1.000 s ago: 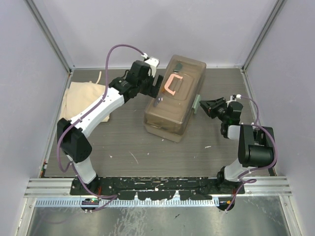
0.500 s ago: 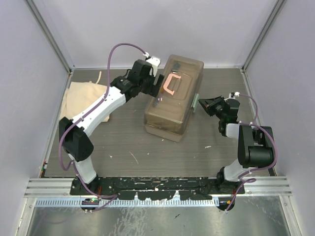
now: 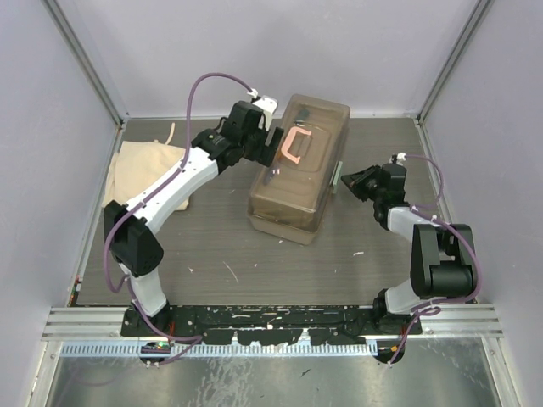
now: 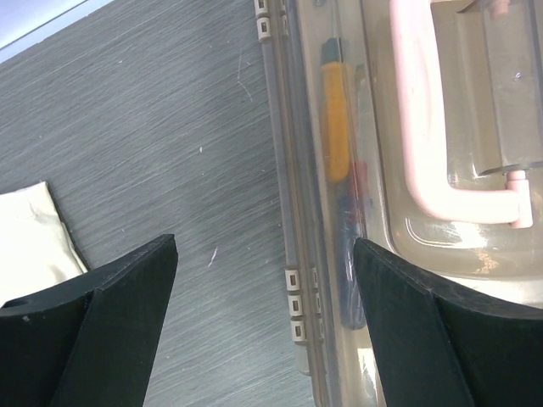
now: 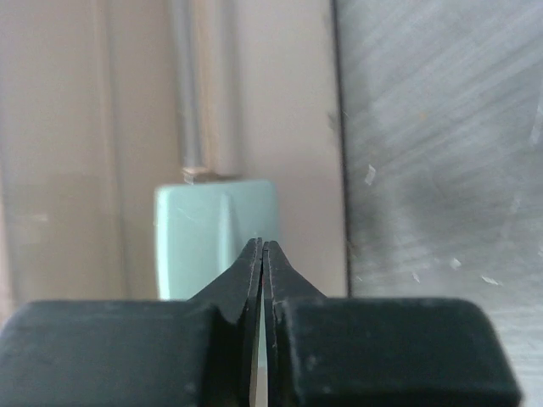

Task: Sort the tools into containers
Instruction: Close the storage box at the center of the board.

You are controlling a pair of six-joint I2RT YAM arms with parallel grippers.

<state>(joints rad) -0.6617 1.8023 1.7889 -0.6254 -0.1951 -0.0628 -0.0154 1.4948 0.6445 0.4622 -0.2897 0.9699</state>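
The shut toolbox [image 3: 297,170] sits mid-frame from above, an orange-handled screwdriver [image 4: 337,119] visible through its lid. The right gripper [image 5: 263,248], fingers pressed together, points at the green latch [image 5: 212,237] and should pry gently outward. The left gripper [image 4: 263,263], spread wide over the rim, steadies.

Brown translucent toolbox [image 3: 293,182] is sitting closed, skewed on the counter [image 3: 212,246]; salmon-pink handle [image 3: 294,146] is lying flat on top; pale green latch [image 5: 212,233] is facing right. Orange-handled screwdriver [image 4: 337,127] and blue-red handle [image 4: 355,254] are showing through the plastic, lying lengthwise
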